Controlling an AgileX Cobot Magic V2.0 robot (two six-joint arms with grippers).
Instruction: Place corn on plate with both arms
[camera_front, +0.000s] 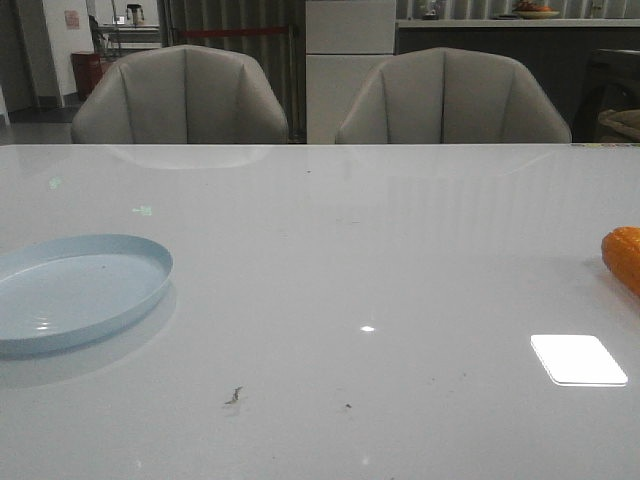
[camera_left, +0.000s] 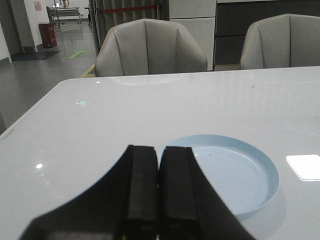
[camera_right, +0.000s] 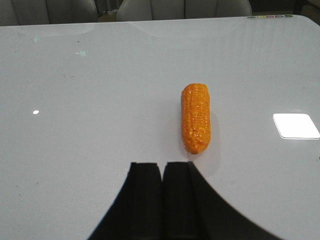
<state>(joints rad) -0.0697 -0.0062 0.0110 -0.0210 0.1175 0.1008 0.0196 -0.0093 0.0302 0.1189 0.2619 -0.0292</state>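
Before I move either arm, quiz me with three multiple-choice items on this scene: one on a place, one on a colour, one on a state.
1. Seen from the front, where does the corn lie?
A. on the plate
B. at the table's right edge of view
C. on a chair

2. What colour is the plate?
A. pale blue
B. red
C. black

3. How do the jaws of the right gripper stand?
A. wide open
B. shut on the corn
C. shut, holding nothing

Answers: 1 B, the cob sits on the bare table far right, the plate far left. 2 A, both front and left wrist views show pale blue. 3 C, the fingers meet with the corn lying apart beyond them.
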